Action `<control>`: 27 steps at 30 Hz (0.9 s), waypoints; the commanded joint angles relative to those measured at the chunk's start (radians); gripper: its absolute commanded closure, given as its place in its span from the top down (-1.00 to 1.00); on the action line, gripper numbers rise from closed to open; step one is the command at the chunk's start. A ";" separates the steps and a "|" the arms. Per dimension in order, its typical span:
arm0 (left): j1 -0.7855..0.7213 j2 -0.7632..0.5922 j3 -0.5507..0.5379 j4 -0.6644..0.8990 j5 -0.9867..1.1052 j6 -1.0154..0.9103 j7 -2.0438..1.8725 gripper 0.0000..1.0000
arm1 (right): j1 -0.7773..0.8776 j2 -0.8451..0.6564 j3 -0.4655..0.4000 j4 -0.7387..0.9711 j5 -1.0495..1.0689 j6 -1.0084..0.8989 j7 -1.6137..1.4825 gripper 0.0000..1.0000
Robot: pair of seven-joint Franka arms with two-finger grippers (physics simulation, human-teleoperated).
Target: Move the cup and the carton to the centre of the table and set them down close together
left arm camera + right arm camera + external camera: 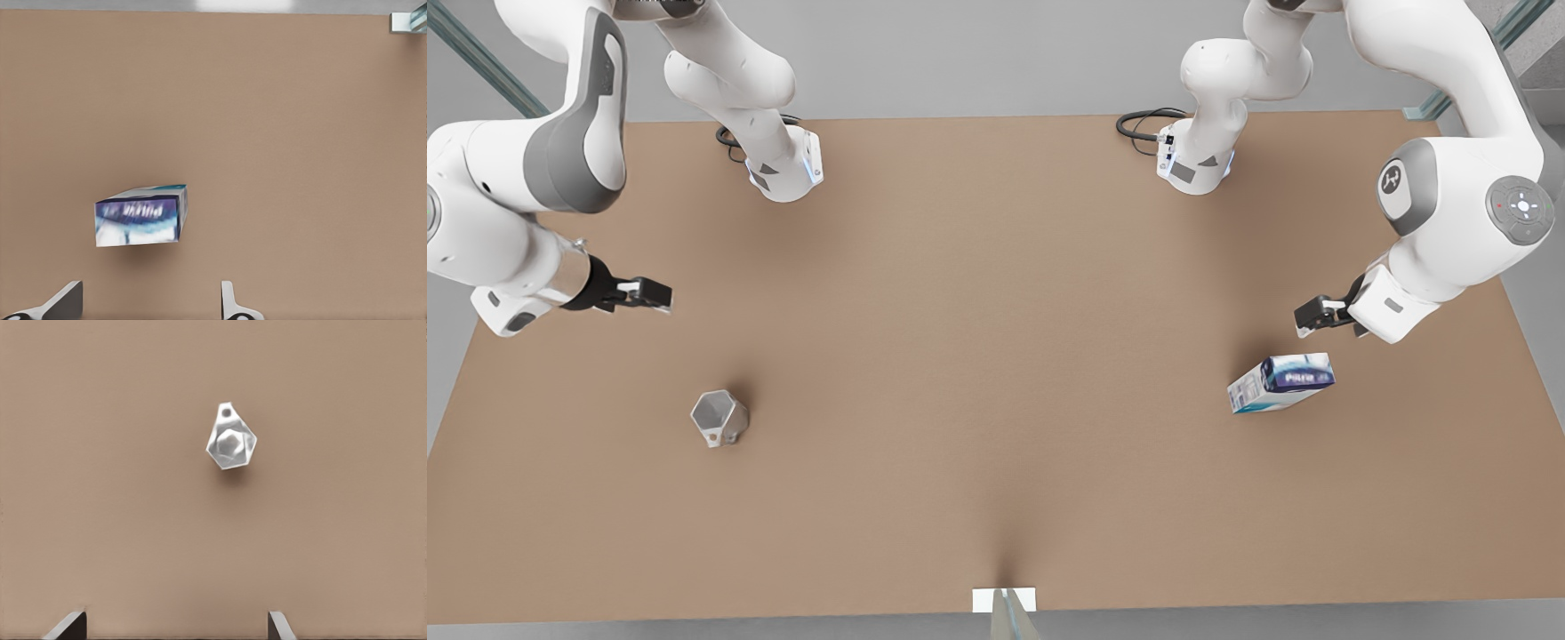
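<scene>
— where do the cup and carton sit?
— the faceted silver cup (719, 418) stands on the light-brown desk (996, 356) toward the front view's left; the blue-labelled carton (1280, 382) lies near the front view's right, well apart from it.
— and the arms?
— the left end effector (1316, 316) hovers just beside the carton, fingers spread wide; the right end effector (649, 293) hangs near the cup, also wide, gripping nothing.

Both arms are glossy white, built of rounded segments with grey joint panels. Behind the left pincer (1303, 318), a grey disc bears a white logo and another a ring of buttons. Each pincer, like the right pincer (660, 295), is black. Black cables loop by both bases.
</scene>
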 commanded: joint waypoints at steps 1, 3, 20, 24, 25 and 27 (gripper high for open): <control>0.001 0.000 0.000 0.000 0.005 0.000 0.000 1.00 | 0.001 0.002 0.000 0.003 -0.002 -0.009 0.000 1.00; 0.001 0.000 0.000 0.000 0.005 0.000 -0.005 1.00 | 0.001 0.001 -0.001 -0.005 -0.002 -0.015 0.001 1.00; 0.001 0.020 0.000 -0.021 0.008 0.001 -0.013 1.00 | 0.004 0.151 0.045 -0.528 -0.048 0.882 0.061 1.00; 0.001 0.020 0.000 -0.021 0.008 0.001 -0.013 1.00 | 0.041 0.264 0.028 -0.488 -0.046 0.970 0.121 1.00; 0.002 0.020 0.000 -0.020 0.008 0.001 -0.013 1.00 | 0.042 0.287 0.028 -0.468 -0.046 0.971 0.121 1.00; 0.002 0.020 0.000 -0.020 0.008 0.001 -0.013 1.00 | 0.042 0.315 0.020 -0.449 -0.069 0.971 0.121 1.00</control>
